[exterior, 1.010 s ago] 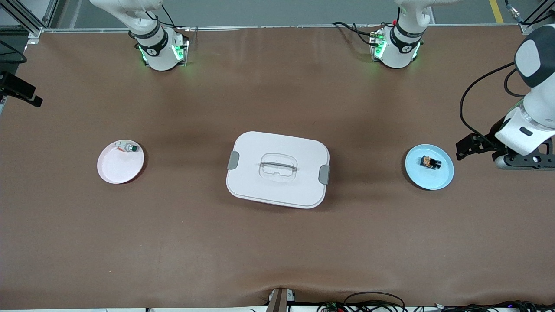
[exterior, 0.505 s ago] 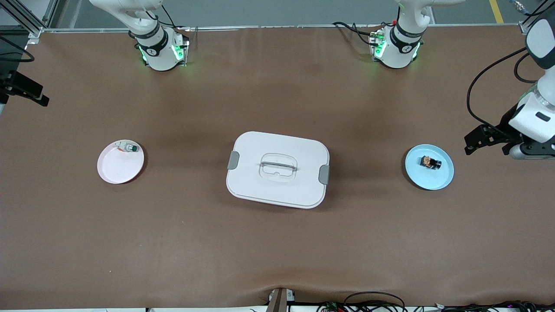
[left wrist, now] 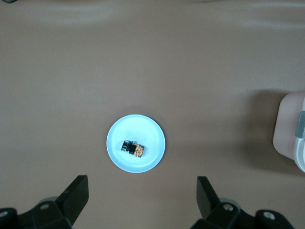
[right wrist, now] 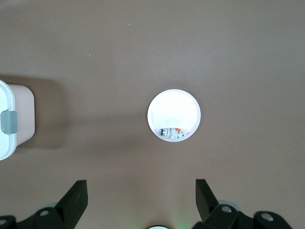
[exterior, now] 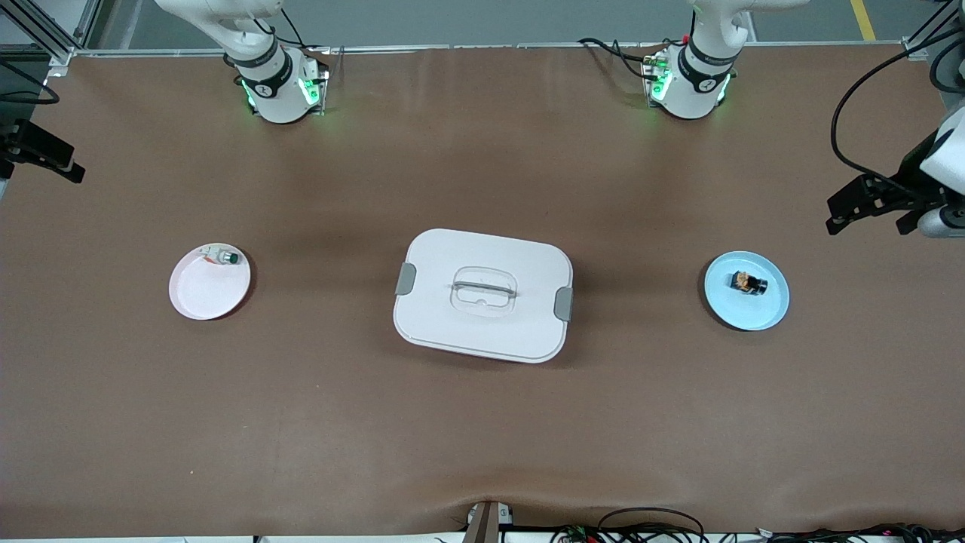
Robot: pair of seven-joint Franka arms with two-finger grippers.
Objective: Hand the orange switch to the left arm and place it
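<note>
The orange switch (exterior: 748,283) lies on its side on a blue plate (exterior: 742,311) toward the left arm's end of the table. It also shows in the left wrist view (left wrist: 133,148) on that plate (left wrist: 138,125). My left gripper (exterior: 846,207) is open and empty, high over the table's end beside the plate; in its wrist view (left wrist: 142,191) nothing is between the fingers. My right gripper (exterior: 51,157) is open and empty, high over the table's other end, as its wrist view (right wrist: 141,191) shows. The white box (exterior: 483,295) stands mid-table between the plates.
A pink plate (exterior: 202,296) toward the right arm's end holds a small white-silver switch with a green cap (exterior: 223,258); the right wrist view shows the plate (right wrist: 174,107) and switch (right wrist: 171,133). The box's ends show in both wrist views (left wrist: 289,129) (right wrist: 16,121).
My left gripper has risen and drawn away from the blue plate toward the table's end. My right gripper has shifted only slightly. The switches, plates and box have not moved.
</note>
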